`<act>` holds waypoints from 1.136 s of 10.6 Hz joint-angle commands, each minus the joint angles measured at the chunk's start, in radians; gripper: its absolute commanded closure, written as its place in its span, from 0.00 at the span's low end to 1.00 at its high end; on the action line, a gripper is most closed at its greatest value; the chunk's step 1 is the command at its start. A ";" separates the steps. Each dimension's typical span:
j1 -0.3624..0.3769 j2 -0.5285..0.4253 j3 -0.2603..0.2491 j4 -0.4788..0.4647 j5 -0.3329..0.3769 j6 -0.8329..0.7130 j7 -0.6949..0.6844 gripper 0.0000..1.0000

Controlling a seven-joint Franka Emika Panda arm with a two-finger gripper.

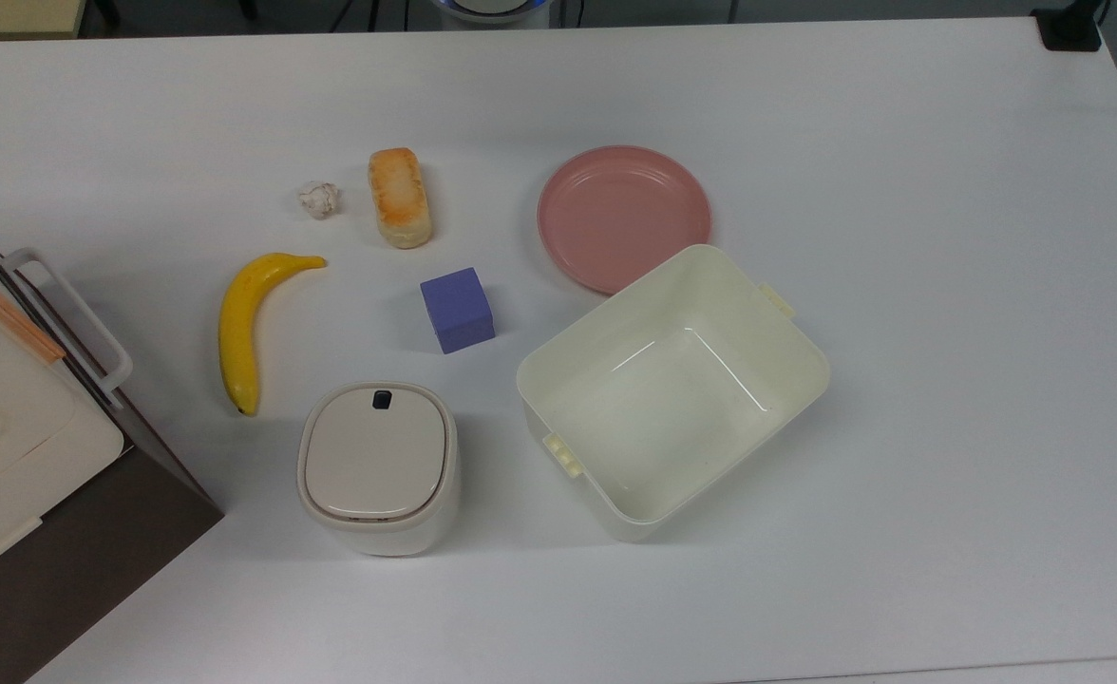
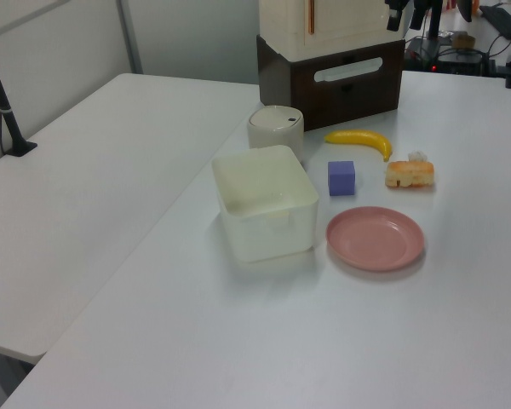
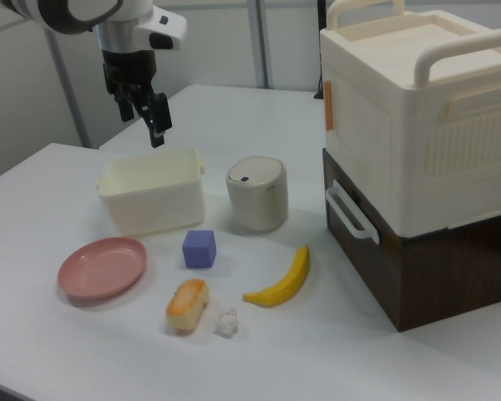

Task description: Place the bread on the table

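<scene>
The bread (image 1: 400, 197), a golden-brown oblong roll, lies flat on the white table (image 1: 900, 142) between a paper ball and the pink plate. It also appears in the left view (image 2: 410, 174) and in the right view (image 3: 188, 305). My gripper (image 3: 142, 121) hangs high above the table in the right view, over the cream tub's far side and well away from the bread. It is open and holds nothing. In the left view the gripper (image 2: 409, 15) sits at the top edge.
A pink plate (image 1: 623, 217), a cream tub (image 1: 805, 366), a purple cube (image 1: 457, 309), a banana (image 1: 240, 323), a lidded white bin (image 1: 376, 465) and a paper ball (image 1: 318, 199) share the table. A cream-and-brown box stack (image 1: 8, 456) stands at the top view's left.
</scene>
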 commanded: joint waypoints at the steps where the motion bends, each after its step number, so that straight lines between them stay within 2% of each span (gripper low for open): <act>1: 0.020 0.002 -0.001 0.022 0.016 -0.038 0.025 0.00; 7: 0.031 0.002 0.001 0.025 0.001 -0.047 0.009 0.00; 9: 0.084 0.009 -0.001 -0.022 -0.021 0.092 0.004 0.00; 12: 0.083 0.037 -0.002 -0.062 -0.042 0.154 0.001 0.00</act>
